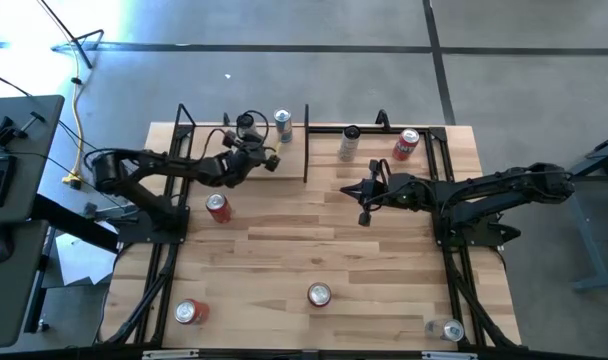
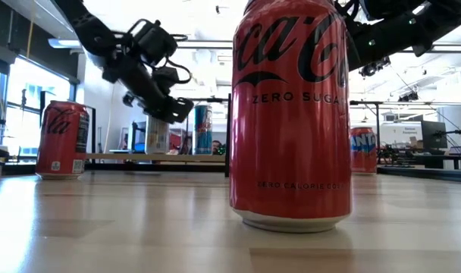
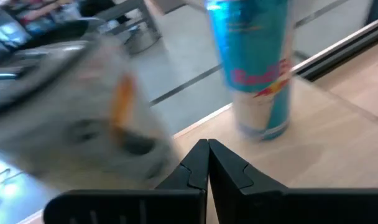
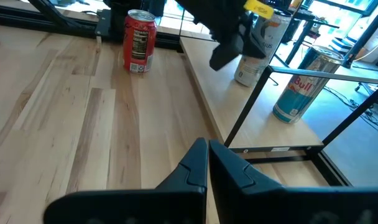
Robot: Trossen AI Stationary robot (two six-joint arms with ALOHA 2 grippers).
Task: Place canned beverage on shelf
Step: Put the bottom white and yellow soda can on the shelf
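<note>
The shelf is a small pale board with black rod frames, standing at the table's far left; it also shows in the right wrist view. A blue-and-silver can and a white can stand upright on it. My left gripper is shut and empty just above the shelf, close beside the white can, with the blue can ahead of it. My right gripper is shut and empty over the middle of the table, pointing toward the shelf.
A red can stands near the shelf. Two red cans and a clear one are near the front edge. A silver can and a red can stand at the far right.
</note>
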